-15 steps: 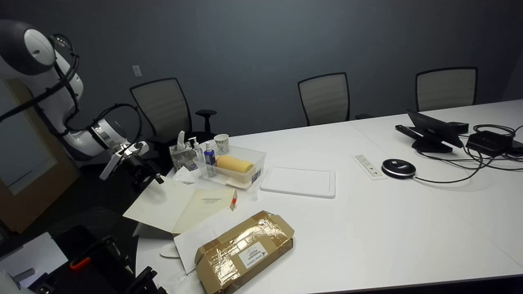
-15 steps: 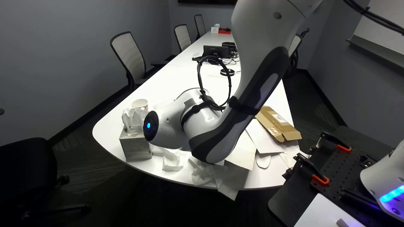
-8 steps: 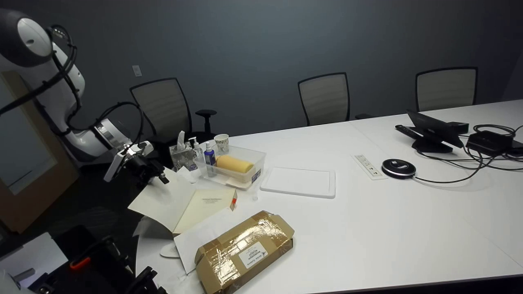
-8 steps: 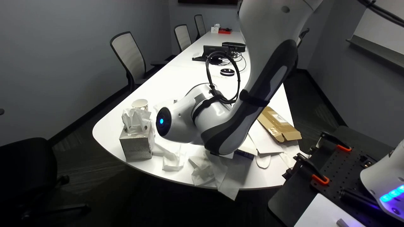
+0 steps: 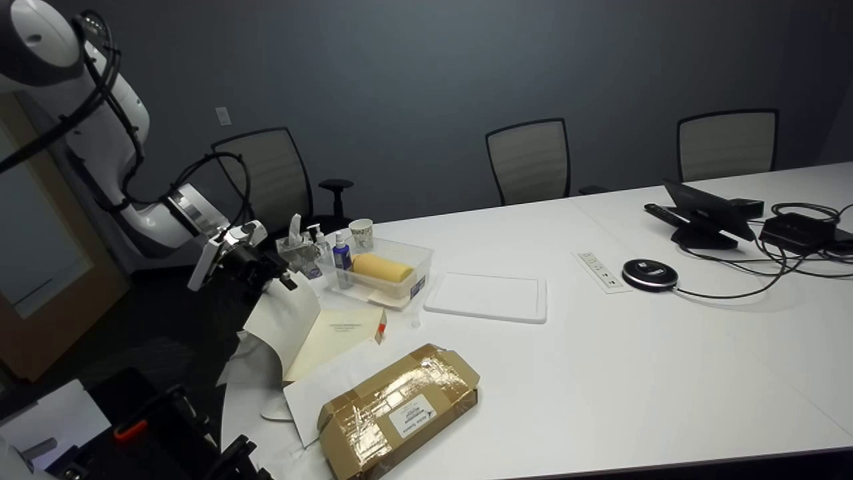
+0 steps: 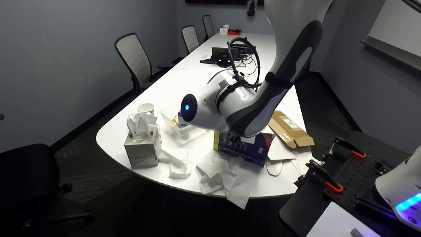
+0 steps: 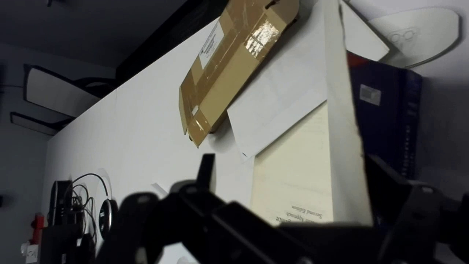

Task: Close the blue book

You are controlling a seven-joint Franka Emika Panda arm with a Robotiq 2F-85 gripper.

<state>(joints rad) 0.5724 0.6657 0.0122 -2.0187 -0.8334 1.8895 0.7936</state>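
The blue book lies open at the table's near end. Its cream title page [image 5: 343, 330] faces up. Its front cover [image 5: 283, 323] is raised and curved, pale inner side toward the page. The dark blue outer side and spine [image 6: 243, 148] show in an exterior view and in the wrist view [image 7: 379, 113]. My gripper [image 5: 276, 277] is at the cover's free edge, and in the wrist view [image 7: 291, 167] its fingers are wide apart. The raised cover stands between them, close to the right-hand finger; contact there is hard to tell.
A tan-gold package [image 5: 400, 410] and white paper [image 5: 320, 387] lie beside the book, the paper over its page corner. A clear bin [image 5: 380, 267], a tissue box [image 6: 143, 149] and crumpled tissues [image 6: 217, 174] stand around it. A white pad [image 5: 486, 298] lies farther along.
My gripper has moved toward the book's page side and the bin. The front cover has swung from nearly flat to steeply raised and curved, baring the blue outer side.
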